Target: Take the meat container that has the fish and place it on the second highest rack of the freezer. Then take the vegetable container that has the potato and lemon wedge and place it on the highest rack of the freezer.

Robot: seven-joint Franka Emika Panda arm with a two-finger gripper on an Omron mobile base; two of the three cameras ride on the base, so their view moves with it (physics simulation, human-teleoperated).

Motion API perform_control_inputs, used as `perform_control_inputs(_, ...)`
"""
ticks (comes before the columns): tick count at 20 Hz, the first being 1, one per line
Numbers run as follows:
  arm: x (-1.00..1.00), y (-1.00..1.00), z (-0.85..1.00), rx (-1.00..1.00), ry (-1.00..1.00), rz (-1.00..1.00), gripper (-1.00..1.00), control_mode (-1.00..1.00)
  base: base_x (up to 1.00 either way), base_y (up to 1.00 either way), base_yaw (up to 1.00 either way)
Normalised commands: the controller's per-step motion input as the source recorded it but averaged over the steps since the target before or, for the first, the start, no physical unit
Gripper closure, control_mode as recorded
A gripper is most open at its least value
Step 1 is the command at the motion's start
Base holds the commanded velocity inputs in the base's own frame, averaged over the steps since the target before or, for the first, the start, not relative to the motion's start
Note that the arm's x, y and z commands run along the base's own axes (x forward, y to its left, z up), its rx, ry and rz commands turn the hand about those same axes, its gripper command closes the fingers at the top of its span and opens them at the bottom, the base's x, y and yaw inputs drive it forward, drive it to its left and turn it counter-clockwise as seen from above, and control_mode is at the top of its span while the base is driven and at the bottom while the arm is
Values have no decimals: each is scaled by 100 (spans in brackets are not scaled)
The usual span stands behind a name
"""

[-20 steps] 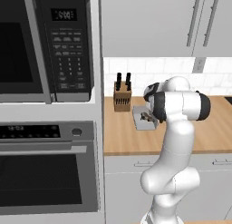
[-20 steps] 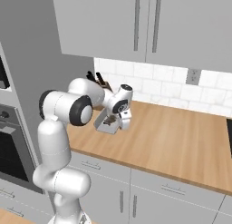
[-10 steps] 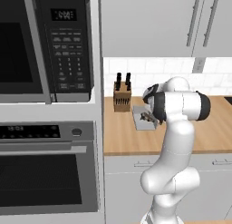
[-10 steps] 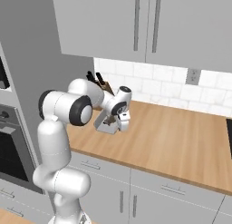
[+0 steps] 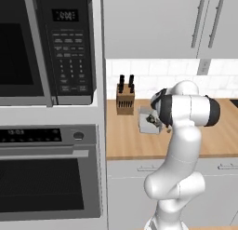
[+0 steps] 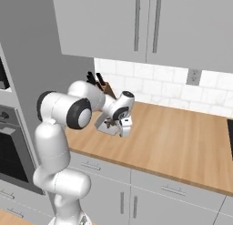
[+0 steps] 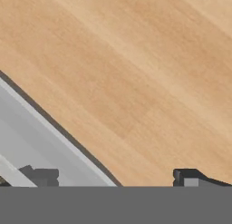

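Note:
A pale grey container [image 5: 148, 123] sits on the wooden counter [image 5: 125, 140] just in front of the knife block; what it holds I cannot make out. Its rim and wall fill the lower left corner of the hand view as the container [image 7: 31, 137]. My gripper [image 6: 124, 129] points down at the counter right beside the container [image 6: 103, 125], on its right-hand side. The gripper [image 7: 115, 180] is open, with the container's rim and wall and bare wood between its fingertips [image 7: 189, 178] and nothing held. The freezer, the fish, the potato and the lemon wedge are out of view.
A knife block [image 5: 124, 96] stands against the tiled wall behind the container. A microwave [image 5: 46, 47] and an oven [image 5: 46, 178] fill the tall unit to the left. Wall cabinets [image 6: 136, 23] hang above. Wooden counter stretches to the right [image 6: 182, 137].
The hand has moved lower, the container and its contents have shifted and turned, and the jaws have stayed wide apart.

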Motion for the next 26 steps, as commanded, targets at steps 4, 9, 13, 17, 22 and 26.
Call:
perform_control_inputs(4, -44, 79, -82, -8, 9, 0, 100, -100, 0, 0, 0)
perform_control_inputs(9, 0, 75, -60, -4, 17, 0, 100, -100, 0, 0, 0)
perform_control_inputs(13, -5, 49, -41, -3, 6, 0, 100, -100, 0, 0, 0)
perform_control_inputs(17, -52, 14, -9, -1, -7, 0, 100, -100, 0, 0, 0)
perform_control_inputs(22, -90, 0, 2, -3, -35, 1, 100, -100, 0, 0, 0)
perform_control_inputs(26, -83, 0, 16, -2, -33, 3, 100, -100, 0, 0, 0)
